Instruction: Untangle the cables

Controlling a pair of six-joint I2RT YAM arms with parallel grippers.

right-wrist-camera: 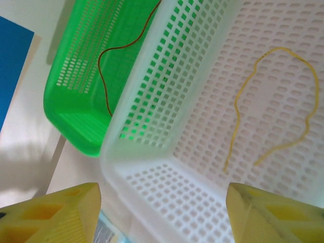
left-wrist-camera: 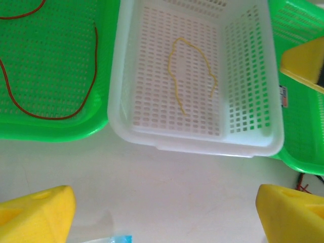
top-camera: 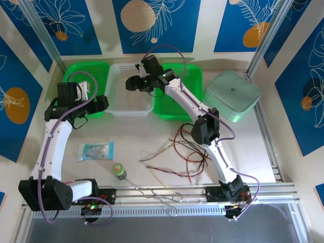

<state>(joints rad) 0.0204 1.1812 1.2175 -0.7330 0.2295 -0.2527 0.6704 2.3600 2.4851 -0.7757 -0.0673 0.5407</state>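
A tangle of red, black and tan cables (top-camera: 186, 148) lies on the table in front of the right arm. One yellow cable (left-wrist-camera: 192, 71) (right-wrist-camera: 273, 101) lies loose in the white tray (top-camera: 117, 107). A red cable (left-wrist-camera: 50, 109) (right-wrist-camera: 107, 66) rests in the left green tray (top-camera: 91, 68). My left gripper (top-camera: 98, 104) (left-wrist-camera: 162, 217) hovers open over the bare table just before the white tray, holding nothing. My right gripper (top-camera: 132, 83) (right-wrist-camera: 162, 212) hangs open above the white tray, also with nothing in it.
A second green tray (top-camera: 177, 98) sits right of the white one, with a mint lidded box (top-camera: 233, 94) beyond it. A blue-white packet (top-camera: 95, 150), a small green bottle (top-camera: 119, 171) and a bent silver wire (top-camera: 162, 195) lie near the front rail.
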